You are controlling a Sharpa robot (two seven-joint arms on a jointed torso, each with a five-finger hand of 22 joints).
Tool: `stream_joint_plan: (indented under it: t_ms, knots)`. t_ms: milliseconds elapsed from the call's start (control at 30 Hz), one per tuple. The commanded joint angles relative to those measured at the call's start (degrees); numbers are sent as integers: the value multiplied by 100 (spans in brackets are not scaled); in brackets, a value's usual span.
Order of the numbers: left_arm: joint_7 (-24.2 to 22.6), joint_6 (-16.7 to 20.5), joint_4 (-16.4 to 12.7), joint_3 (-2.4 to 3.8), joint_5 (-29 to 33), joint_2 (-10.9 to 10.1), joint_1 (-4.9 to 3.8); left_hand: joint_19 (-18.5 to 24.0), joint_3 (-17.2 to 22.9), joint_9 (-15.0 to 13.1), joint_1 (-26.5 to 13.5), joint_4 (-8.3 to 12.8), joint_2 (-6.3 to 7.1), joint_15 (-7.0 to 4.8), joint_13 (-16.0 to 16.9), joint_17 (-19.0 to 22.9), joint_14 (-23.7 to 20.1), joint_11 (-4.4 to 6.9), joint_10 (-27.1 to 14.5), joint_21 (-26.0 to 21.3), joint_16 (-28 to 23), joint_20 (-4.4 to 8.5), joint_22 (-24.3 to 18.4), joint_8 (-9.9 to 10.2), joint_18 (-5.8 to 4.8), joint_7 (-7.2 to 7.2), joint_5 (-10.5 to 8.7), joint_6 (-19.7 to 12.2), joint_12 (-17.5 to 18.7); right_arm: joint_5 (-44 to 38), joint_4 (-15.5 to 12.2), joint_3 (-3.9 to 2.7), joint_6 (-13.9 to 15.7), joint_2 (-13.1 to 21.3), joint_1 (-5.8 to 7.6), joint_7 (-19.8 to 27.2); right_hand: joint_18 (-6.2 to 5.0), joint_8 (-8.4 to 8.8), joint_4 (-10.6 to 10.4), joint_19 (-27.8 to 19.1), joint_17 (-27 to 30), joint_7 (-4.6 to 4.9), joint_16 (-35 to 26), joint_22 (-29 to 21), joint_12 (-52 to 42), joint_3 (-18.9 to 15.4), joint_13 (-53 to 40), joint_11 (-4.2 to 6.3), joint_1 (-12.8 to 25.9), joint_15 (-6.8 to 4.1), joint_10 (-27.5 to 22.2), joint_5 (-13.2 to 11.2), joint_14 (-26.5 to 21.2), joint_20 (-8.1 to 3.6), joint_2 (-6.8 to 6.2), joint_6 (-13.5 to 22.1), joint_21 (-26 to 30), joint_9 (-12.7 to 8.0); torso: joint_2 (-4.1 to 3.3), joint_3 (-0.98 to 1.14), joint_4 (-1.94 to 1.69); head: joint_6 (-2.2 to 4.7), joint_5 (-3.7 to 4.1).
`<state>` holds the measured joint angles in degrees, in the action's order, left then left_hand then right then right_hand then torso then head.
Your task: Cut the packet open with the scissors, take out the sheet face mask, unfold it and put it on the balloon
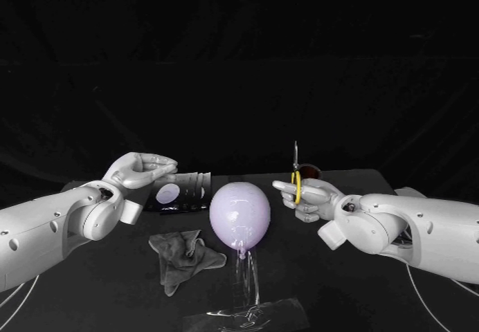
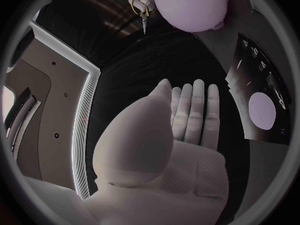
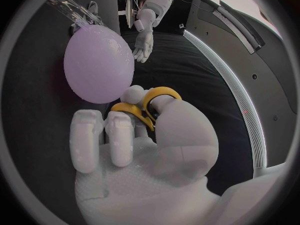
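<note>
The lilac balloon (image 1: 239, 214) (image 2: 190, 5) (image 3: 99, 62) stands on a clear stand (image 1: 244, 277) at the table's middle. My right hand (image 1: 314, 197) (image 3: 137, 150) is just to its right and grips the yellow-handled scissors (image 1: 295, 173) (image 3: 147, 107) (image 2: 142, 7), blades pointing up. A black packet (image 1: 180, 194) (image 2: 262, 105) with a lilac round mark lies flat behind the balloon's left side. My left hand (image 1: 140, 169) (image 2: 181, 130) (image 3: 144, 40) hovers over the packet's left end, fingers slightly bent, holding nothing. A crumpled grey cloth (image 1: 185, 256) lies on the table left of the stand.
The stand's dark base (image 1: 244, 319) sits at the table's near edge. A small dark round thing (image 1: 311, 169) stands behind the scissors. The table's back edge runs just behind the packet.
</note>
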<state>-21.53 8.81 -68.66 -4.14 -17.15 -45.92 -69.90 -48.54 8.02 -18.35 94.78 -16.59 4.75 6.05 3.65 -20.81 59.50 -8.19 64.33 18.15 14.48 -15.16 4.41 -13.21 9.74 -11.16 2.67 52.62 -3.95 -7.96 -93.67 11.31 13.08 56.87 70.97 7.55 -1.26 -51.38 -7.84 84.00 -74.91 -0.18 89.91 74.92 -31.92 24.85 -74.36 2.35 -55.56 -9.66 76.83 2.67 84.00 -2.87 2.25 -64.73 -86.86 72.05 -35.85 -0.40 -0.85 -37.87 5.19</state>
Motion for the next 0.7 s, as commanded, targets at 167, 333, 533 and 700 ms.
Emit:
stream_joint_plan:
  t_ms: [167,333,533,700]
  knots:
    - [-37,52,5,6,-48,-19,12,-38,26,26,-97,-3,94,29,3,21,-79,-13,46,7,-82,10,-4,51,79,14,15,50,27,-120,-97,-3,-268,30,-5,132,12,-3746,19,313,-1509,-466,9,1256,-5808,48,-1564,559,-31,-33,1317,19,600,-31,456,-2426,71,1744,2,4,1,-11,-308]
    - [-103,90,68,5,-307,-35,111,-22,34,45,-108,8,145,53,2,39,-155,-24,32,-14,-148,3,-15,81,74,5,15,25,31,137,-103,-4,-178,48,-7,648,-169,-2646,344,-184,-1411,-397,-57,842,-5808,142,-1564,496,-48,17,1317,18,569,6,285,-1451,736,1284,-7,3,2,-46,-478]
    - [-275,218,184,6,-964,-41,236,109,62,85,-96,21,235,121,0,91,-381,-55,-22,-113,-317,-47,-52,152,56,-3,16,-54,38,292,-147,-4,-32,104,-7,1017,-214,-1561,466,-307,-1230,-337,-193,715,-5808,143,-1564,439,-67,58,1317,15,518,52,148,-731,948,842,-6,-1,8,-101,-684]
    - [-457,440,267,6,-1885,-49,316,557,90,132,-76,44,338,286,-12,219,-847,-179,-346,-410,-632,-145,-89,238,-40,-14,11,-160,48,346,-177,-4,63,150,-8,1150,-212,-598,505,-286,-1227,-294,-200,712,-5808,139,-1564,411,-117,86,1317,14,522,77,73,-252,959,416,-5,-6,4,-155,-889]
